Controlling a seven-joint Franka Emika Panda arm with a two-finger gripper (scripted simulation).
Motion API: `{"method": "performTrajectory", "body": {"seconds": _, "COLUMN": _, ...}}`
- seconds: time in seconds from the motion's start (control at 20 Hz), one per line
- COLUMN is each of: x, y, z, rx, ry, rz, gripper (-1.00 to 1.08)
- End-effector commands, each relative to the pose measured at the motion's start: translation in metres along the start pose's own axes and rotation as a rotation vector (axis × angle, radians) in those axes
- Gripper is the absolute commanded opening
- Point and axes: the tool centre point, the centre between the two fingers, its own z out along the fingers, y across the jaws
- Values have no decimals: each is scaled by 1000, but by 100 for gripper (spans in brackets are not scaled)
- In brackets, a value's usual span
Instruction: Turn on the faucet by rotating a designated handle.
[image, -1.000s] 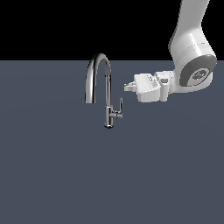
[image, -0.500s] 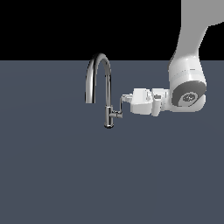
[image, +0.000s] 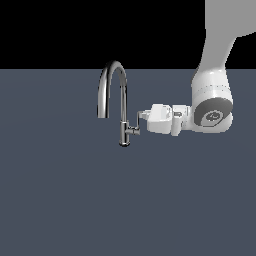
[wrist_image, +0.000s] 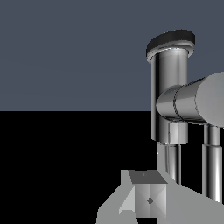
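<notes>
The chrome faucet (image: 123, 120) stands with its arched spout curving toward the exterior view's left. Its small handle (image: 135, 127) sticks out of the post toward the exterior view's right, low down. My gripper (image: 142, 116) lies level, pointing at the faucet, and its shut fingertips are right at the handle's upper end. Whether they touch it I cannot tell. In the wrist view the faucet post (wrist_image: 168, 96) and its thick side stub (wrist_image: 192, 104) fill the right part of the frame close by. The joined fingertips (wrist_image: 149, 200) sit just in front, with nothing held between them.
The faucet stands on a flat dark grey surface (image: 75, 200). My white arm (image: 212, 107) comes down from above on the exterior view's right.
Over the last second my gripper dropped lower and moved toward the exterior view's left, from beside the spout's upper part to the handle's height. The faucet looks unchanged.
</notes>
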Motion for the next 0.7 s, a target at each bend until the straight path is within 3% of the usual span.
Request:
{"method": "performTrajectory", "body": {"seconds": 0.0, "x": -1, "y": 3, "z": 0, "rx": 0, "ry": 0, "rz": 0, "gripper": -100}}
{"method": "performTrajectory", "body": {"seconds": 0.65, "x": -10, "y": 40, "z": 0, "rx": 0, "ry": 0, "rz": 0, "gripper": -100}}
